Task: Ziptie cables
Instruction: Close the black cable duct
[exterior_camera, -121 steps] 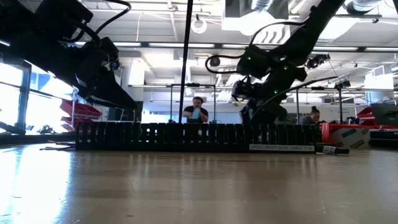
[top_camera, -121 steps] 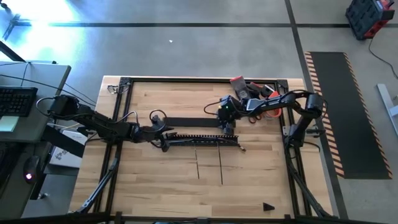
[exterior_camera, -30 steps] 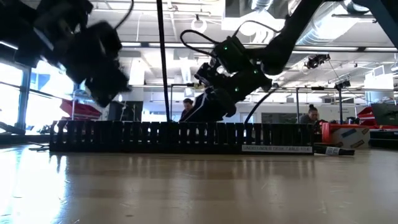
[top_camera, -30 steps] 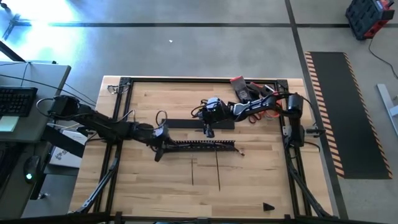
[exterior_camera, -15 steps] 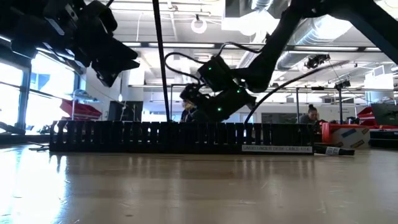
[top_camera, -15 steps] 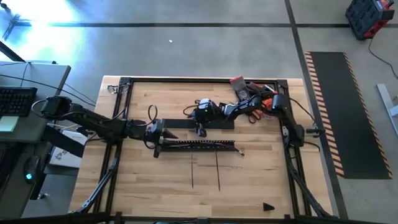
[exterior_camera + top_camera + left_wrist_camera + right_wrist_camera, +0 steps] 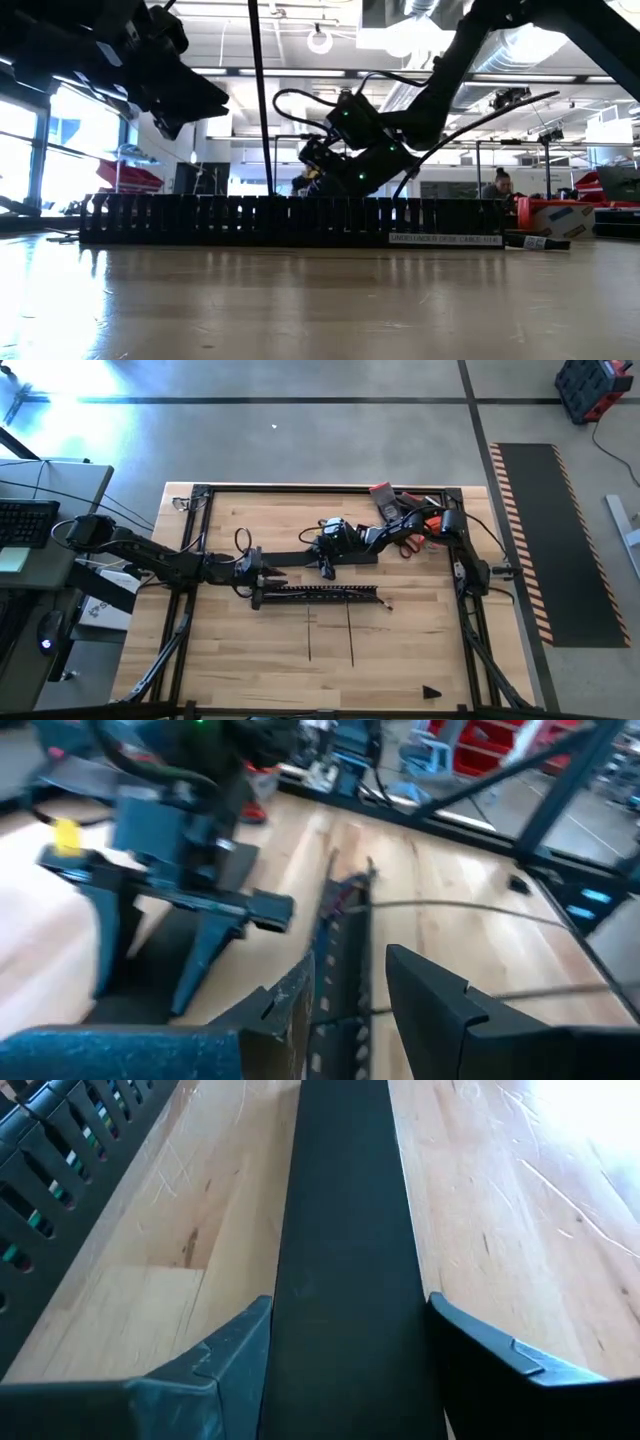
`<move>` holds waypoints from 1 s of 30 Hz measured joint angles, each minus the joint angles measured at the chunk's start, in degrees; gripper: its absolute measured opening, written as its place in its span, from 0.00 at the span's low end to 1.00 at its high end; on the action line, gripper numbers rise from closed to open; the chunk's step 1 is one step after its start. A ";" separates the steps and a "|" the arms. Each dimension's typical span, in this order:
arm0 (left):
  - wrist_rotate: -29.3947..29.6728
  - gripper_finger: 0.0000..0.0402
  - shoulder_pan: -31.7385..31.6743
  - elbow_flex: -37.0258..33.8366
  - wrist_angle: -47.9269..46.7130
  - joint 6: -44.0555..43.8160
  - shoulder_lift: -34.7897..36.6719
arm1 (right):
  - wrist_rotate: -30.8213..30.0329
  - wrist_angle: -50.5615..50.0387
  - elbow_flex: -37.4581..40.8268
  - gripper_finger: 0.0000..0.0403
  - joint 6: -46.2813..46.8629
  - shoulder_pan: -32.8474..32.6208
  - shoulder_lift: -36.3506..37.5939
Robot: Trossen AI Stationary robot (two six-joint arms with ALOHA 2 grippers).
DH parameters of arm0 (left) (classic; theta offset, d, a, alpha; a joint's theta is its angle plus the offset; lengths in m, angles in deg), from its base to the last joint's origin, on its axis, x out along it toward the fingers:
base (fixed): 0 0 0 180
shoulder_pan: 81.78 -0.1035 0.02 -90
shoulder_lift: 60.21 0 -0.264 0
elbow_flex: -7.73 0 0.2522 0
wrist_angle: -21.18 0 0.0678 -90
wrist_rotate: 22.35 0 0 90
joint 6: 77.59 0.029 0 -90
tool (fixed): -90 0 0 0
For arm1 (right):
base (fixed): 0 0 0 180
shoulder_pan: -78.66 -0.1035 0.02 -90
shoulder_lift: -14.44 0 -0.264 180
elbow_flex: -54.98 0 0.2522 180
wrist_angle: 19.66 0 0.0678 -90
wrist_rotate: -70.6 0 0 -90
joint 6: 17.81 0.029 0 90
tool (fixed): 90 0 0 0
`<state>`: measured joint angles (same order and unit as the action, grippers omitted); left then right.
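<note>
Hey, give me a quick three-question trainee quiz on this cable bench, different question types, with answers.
1. True or false: the right gripper straddles the slotted duct.
2. In the high view, the left gripper is at the slotted duct's: A left end, B middle, C right end?
3. Fill in: the cables lie inside the ____.
Key: 1 false, it straddles the flat black strip; 2 A; 3 slotted duct.

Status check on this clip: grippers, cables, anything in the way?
Left gripper open at slotted duct end. Right gripper astride flat black strip. Cables inside duct, unzipped.
</note>
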<state>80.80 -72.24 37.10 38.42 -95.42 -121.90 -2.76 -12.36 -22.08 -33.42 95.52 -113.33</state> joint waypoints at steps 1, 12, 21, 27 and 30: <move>0.96 0.25 0.00 0.00 0.36 0.04 0.00 | -0.09 0.24 0.12 0.52 0.20 0.00 0.00; 4.64 0.01 1.07 2.21 -7.02 3.42 9.91 | -2.63 -5.38 1.29 0.52 6.78 -0.36 8.08; 12.18 0.00 2.40 21.83 -48.23 6.44 18.14 | -7.56 -7.56 0.98 0.52 9.54 -7.28 16.09; 12.65 0.00 7.32 25.39 -55.87 2.21 17.59 | -10.46 -14.54 -6.36 0.52 10.66 -14.54 16.47; 15.64 0.00 10.70 24.22 -59.19 -3.61 17.23 | -13.28 -20.47 -10.75 0.52 10.82 -17.46 15.87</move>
<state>96.44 -61.53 61.33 -20.78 -99.03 -104.67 -16.04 -32.83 -32.82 -22.60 78.06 -97.46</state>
